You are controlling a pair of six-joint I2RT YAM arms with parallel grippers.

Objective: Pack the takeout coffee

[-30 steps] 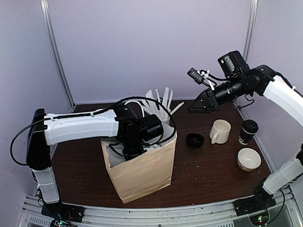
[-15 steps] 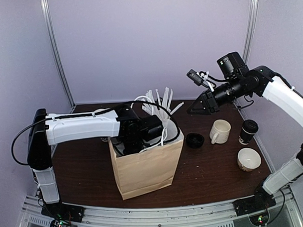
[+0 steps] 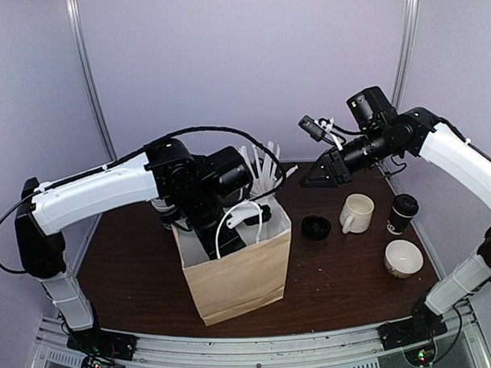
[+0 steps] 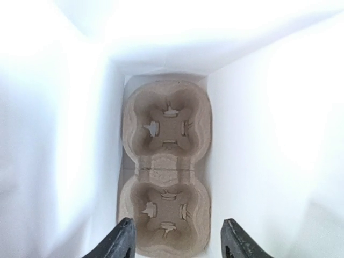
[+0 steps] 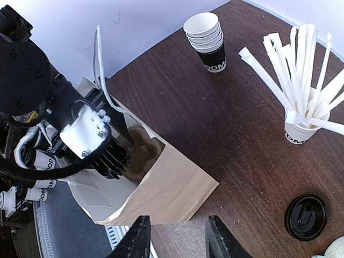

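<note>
The takeout coffee [image 3: 402, 212], a black cup with a black lid, stands at the table's right side, untouched. The brown paper bag [image 3: 241, 277] stands open at centre front. My left gripper [image 3: 213, 237] reaches down into the bag's mouth; in the left wrist view it [image 4: 177, 244] is open and empty above a cardboard cup carrier [image 4: 165, 166] lying on the bag's floor. My right gripper [image 3: 314, 178] hovers high, right of the bag, open and empty; in its wrist view it [image 5: 174, 236] looks down on the bag [image 5: 161, 185].
A white mug [image 3: 357, 212], a loose black lid [image 3: 315, 227] and a pale cup [image 3: 403, 258] stand near the coffee. A cup of white sticks [image 5: 301, 129] and a stack of lidless cups [image 5: 207, 37] stand behind the bag.
My left arm has risen, lifting its gripper higher in the bag's mouth. The bag has shifted a little to the right. My right gripper has drifted slightly left.
</note>
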